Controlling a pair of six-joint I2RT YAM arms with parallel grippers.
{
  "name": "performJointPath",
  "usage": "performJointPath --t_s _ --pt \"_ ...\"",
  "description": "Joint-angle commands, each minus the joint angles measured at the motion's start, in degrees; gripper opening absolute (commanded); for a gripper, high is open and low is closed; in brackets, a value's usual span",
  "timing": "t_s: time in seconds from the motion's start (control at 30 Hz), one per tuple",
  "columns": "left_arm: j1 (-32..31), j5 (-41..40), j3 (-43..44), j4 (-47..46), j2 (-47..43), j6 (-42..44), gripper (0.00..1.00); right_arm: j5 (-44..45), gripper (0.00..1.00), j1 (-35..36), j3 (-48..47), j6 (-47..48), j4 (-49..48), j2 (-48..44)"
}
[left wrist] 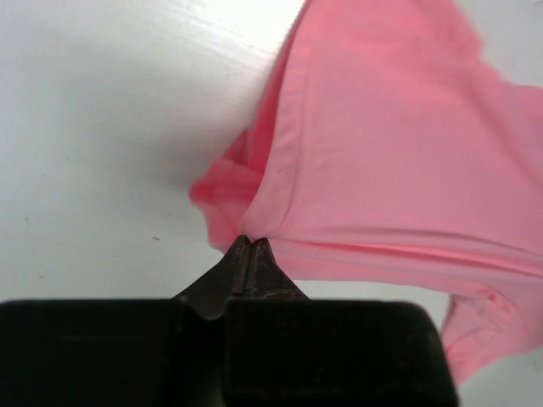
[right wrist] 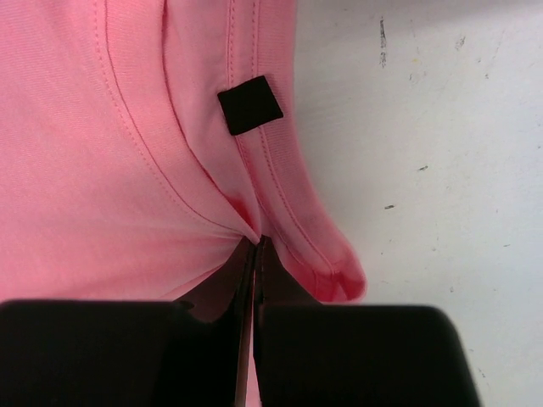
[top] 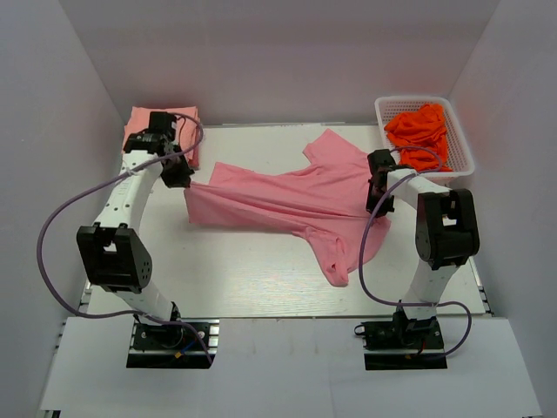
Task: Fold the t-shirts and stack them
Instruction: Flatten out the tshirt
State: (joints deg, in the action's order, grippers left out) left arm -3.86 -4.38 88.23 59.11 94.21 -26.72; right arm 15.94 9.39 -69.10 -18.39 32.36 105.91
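Observation:
A rose-pink t-shirt (top: 287, 196) is stretched across the table between my two grippers, one sleeve trailing toward the near edge. My left gripper (top: 179, 178) is shut on its left edge; the left wrist view shows the jaws (left wrist: 250, 241) pinching a fold of the pink cloth (left wrist: 382, 170). My right gripper (top: 376, 198) is shut on its right side; the right wrist view shows the jaws (right wrist: 257, 242) pinching the cloth near a hem with a small black tag (right wrist: 249, 104). A folded salmon-peach t-shirt (top: 139, 122) lies at the back left. Bright orange-red t-shirts (top: 419, 131) fill the basket.
A white lattice basket (top: 461, 144) stands at the back right corner. White walls close in the table at the left, back and right. Purple cables loop off both arms.

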Motion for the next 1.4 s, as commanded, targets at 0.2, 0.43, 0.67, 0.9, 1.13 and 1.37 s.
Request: performJointPath --t_s 0.2,0.43,0.67,0.9,1.13,1.37 --pt "0.34 -0.89 7.95 21.22 0.00 3.08 0.00 1.20 0.00 -0.51 -1.21 1.87 1.39 -1.76" --pt "0.34 2.18 -2.36 21.22 -3.25 1.85 0.00 0.67 0.00 -0.51 0.28 2.40 1.48 -2.11" --pt "0.34 5.89 0.46 16.04 -2.03 2.37 0.00 0.76 0.00 -0.51 -0.15 2.49 1.65 -1.58" --pt "0.34 3.41 1.86 3.23 8.60 1.06 0.00 0.14 0.00 -0.60 -0.77 2.66 1.83 -0.79" --pt "0.34 4.29 3.71 -5.57 14.15 2.02 0.00 1.72 0.00 -0.51 -0.77 2.40 2.80 -0.35" --pt "0.34 15.87 7.04 -17.97 15.21 1.50 0.00 2.77 0.00 -0.51 0.37 2.31 0.16 -0.09"
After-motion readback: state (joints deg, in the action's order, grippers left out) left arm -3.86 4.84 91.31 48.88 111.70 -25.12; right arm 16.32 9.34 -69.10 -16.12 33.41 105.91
